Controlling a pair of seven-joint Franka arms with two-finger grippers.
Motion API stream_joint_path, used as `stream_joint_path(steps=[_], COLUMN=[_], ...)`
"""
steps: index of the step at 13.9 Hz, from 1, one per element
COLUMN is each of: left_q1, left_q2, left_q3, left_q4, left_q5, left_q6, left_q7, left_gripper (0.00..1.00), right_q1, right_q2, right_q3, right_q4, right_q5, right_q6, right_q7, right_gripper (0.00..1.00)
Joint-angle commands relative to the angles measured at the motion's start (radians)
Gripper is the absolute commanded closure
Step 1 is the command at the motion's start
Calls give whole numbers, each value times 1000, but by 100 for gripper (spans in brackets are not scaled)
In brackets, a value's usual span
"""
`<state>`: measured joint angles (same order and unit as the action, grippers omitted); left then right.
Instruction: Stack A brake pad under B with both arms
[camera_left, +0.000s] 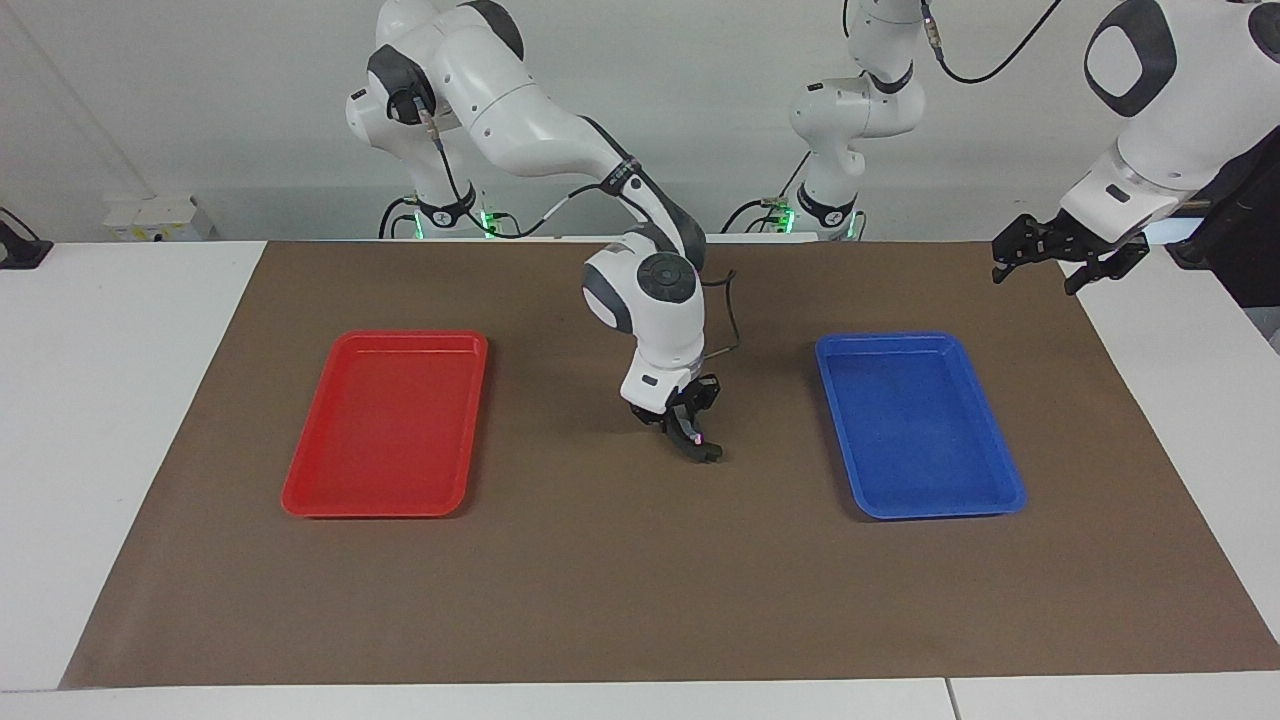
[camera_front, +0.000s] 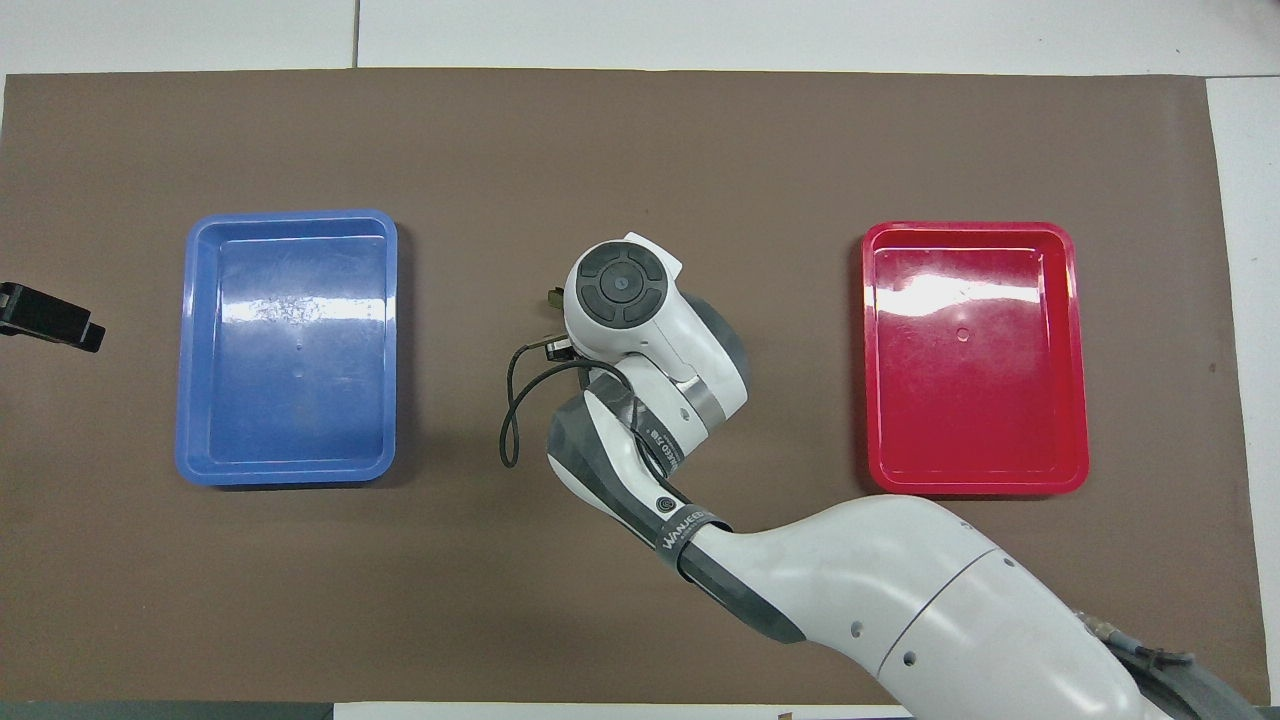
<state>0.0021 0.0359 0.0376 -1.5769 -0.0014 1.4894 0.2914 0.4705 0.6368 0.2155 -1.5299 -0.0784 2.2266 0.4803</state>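
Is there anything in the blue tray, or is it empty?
Empty. The blue tray shows only its bare blue floor in both views, and neither gripper is over it.

red tray (camera_left: 385, 425) (camera_front: 972, 357): 9 o'clock, facing view | blue tray (camera_left: 915, 425) (camera_front: 288, 345): 3 o'clock | both on brown mat (camera_left: 640, 590) (camera_front: 640, 140)

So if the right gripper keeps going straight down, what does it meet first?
Probably the dark brake piece at the right gripper; under that, the brown mat. Whether it already touches is unclear.
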Motion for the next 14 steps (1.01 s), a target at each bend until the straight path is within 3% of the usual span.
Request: stream_joint_path(steps=[1,2,3,7,10,14], left_q1=[7,6,1,-10,-8,7], left_q2=[-22,-22,-21,-19,-16,-16], left_q3=[-8,-7,-8,-13,-15,-13], left_q4=[-22,-22,-22,-20,-20,-18], left_q5=[-15,-25,-25,-25,-23,-23], left_q6=[-12,-11,-8,17,54,54], left_q7=[-75,-89,-116,-294,-293,-290], left_gripper=[1,1,1,1,1,1], right_q1=[8,8,-1,-33,-88,-266], right_q2=[21,20,12,-34,-144,-321], right_q3=[-1,-2,-4,-2,-11,-15], right_q4=[34,34,34,28,17,-52], right_q5=[-20,-21,-23,-21,-23,-27], right_q6=[11,10,4,-25,-140,-212], right_q7=[29,29,27,27,60,52], right_gripper=[54,19,0,0,0,0])
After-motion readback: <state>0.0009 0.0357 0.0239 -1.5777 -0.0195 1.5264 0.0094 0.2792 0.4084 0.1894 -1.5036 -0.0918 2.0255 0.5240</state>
